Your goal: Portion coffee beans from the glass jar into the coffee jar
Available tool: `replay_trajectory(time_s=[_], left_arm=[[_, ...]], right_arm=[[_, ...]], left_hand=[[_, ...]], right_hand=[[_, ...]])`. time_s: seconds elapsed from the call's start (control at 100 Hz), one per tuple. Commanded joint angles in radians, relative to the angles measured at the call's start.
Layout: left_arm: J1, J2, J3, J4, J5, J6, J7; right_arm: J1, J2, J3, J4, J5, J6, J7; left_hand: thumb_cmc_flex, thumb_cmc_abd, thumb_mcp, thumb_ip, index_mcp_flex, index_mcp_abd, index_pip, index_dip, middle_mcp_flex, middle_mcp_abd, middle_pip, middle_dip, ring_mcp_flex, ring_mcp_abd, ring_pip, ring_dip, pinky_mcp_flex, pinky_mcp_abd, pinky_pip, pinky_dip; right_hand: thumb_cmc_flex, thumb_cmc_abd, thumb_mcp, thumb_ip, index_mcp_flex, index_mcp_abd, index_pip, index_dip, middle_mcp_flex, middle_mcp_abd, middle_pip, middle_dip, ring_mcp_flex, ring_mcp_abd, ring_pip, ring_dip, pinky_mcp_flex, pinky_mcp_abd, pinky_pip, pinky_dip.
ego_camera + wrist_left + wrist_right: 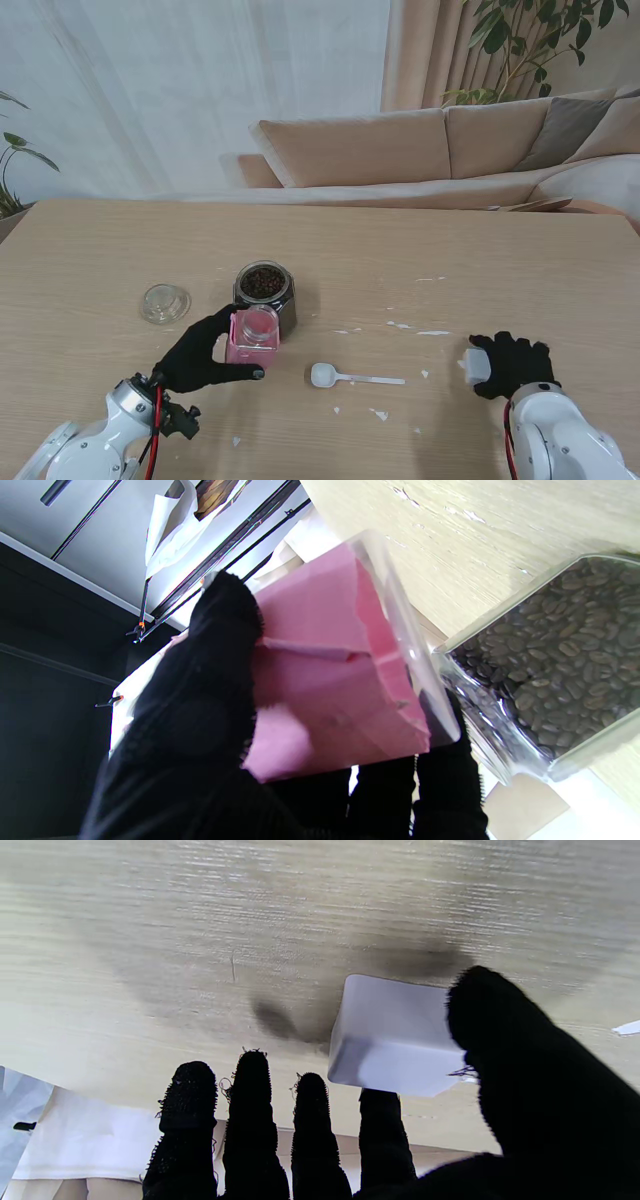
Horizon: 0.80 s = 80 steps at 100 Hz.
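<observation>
Coffee jar [252, 338]: It is the small clear jar with a pink label. It is held up over the desk [90, 260], near the front of the glass jar [266, 296].
Left hand [205, 352]: Your fingers [220, 630] are wrapped around the pink jar, thumb on one side and the others on the far side. You are holding it.
How it feels: I think it is light and hard, with smooth walls that can slip. Hold it by the flat sides, low down, and do not squeeze hard.
Glass jar: It is open and almost full of dark beans, so it is likely heavy and can break. Hold it with a full hand around the body.
Right hand [508, 364]: It is letting go of a small white lid [476, 364] between thumb and first finger. The other fingers stick out straight.
White spoon [352, 377]: It lies on the desk between your two hands, bowl toward the jars.
Round glass lid [165, 302]: It lies flat, left of the jars.
Room: The desk is wide and bare on the far side and on the right. The near edge is close to your arms. The two jars are close, so pull the pink one away slowly.
</observation>
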Motion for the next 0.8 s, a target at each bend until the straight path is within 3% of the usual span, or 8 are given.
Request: replay_trajectory(time_s=[0.0, 0.13, 0.22, 0.34, 0.6, 0.79], left_arm=[[0.006, -0.005, 0.0, -0.005, 0.0, -0.005, -0.014], [0.012, -0.005, -0.001, -0.003, 0.001, -0.006, -0.011], [0.018, -0.005, -0.004, -0.002, 0.0, -0.01, -0.01], [0.028, -0.006, -0.015, 0.001, -0.001, -0.022, -0.007], [0.045, -0.01, -0.044, 0.042, -0.02, -0.063, 0.004], [0.052, -0.01, -0.06, 0.079, -0.006, -0.051, 0.002]], right_arm=[[-0.017, 0.002, 0.007, -0.025, -0.004, -0.012, 0.008], [-0.039, -0.001, 0.03, -0.073, -0.006, -0.039, 0.013], [-0.053, -0.004, 0.04, -0.107, 0.015, -0.057, 0.004], [-0.063, -0.009, 0.032, -0.145, 0.07, -0.088, -0.042], [-0.02, -0.009, -0.071, -0.18, 0.149, -0.144, -0.087], [0.029, -0.005, -0.16, -0.172, 0.17, -0.161, -0.09]], left_hand=[[0.17, 0.145, 0.313, 0.041, 0.076, -0.189, 0.223, 0.095, 0.1, -0.125, 0.172, 0.043, 0.007, -0.015, 0.008, 0.019, 0.017, -0.018, 0.037, 0.008], [0.169, 0.145, 0.313, 0.041, 0.076, -0.189, 0.224, 0.095, 0.1, -0.126, 0.172, 0.042, 0.006, -0.015, 0.007, 0.019, 0.017, -0.019, 0.036, 0.008], [0.169, 0.147, 0.311, 0.041, 0.075, -0.189, 0.223, 0.095, 0.099, -0.126, 0.171, 0.043, 0.004, -0.015, 0.007, 0.018, 0.016, -0.018, 0.035, 0.008], [0.167, 0.149, 0.305, 0.041, 0.072, -0.188, 0.222, 0.093, 0.096, -0.125, 0.17, 0.043, -0.001, -0.014, 0.008, 0.018, 0.012, -0.019, 0.03, 0.006], [0.17, 0.151, 0.296, 0.045, 0.07, -0.186, 0.221, 0.092, 0.094, -0.123, 0.168, 0.044, -0.005, -0.014, 0.01, 0.015, 0.01, -0.016, 0.026, 0.006], [0.171, 0.153, 0.293, 0.046, 0.07, -0.185, 0.22, 0.092, 0.092, -0.119, 0.166, 0.044, -0.01, -0.012, 0.011, 0.015, 0.006, -0.015, 0.024, 0.008]], right_hand=[[-0.047, 0.008, -0.046, -0.016, -0.058, 0.018, -0.036, -0.028, -0.038, -0.004, -0.057, -0.014, -0.037, -0.031, -0.004, 0.02, -0.016, -0.011, -0.012, 0.024], [-0.085, 0.037, -0.113, -0.013, -0.057, 0.045, -0.045, -0.041, -0.035, 0.001, -0.102, -0.02, -0.043, -0.028, -0.065, -0.013, -0.033, 0.001, -0.046, 0.016], [-0.098, 0.051, -0.107, -0.007, -0.027, 0.049, -0.03, -0.034, -0.029, -0.001, -0.073, -0.033, -0.018, -0.016, -0.174, -0.084, -0.042, 0.028, -0.123, -0.023], [-0.06, 0.091, -0.101, -0.001, 0.056, 0.051, 0.024, -0.011, 0.037, -0.011, -0.024, -0.06, 0.037, 0.0, -0.224, -0.119, -0.032, 0.053, -0.149, -0.041], [0.029, 0.121, -0.094, 0.022, 0.123, 0.094, 0.065, 0.012, 0.123, -0.002, -0.026, -0.089, 0.084, 0.004, -0.259, -0.144, -0.012, 0.069, -0.161, -0.053], [0.059, 0.125, -0.041, 0.041, 0.155, 0.126, 0.067, 0.015, 0.179, 0.019, -0.061, -0.13, 0.105, 0.007, -0.274, -0.158, 0.001, 0.078, -0.169, -0.065]])
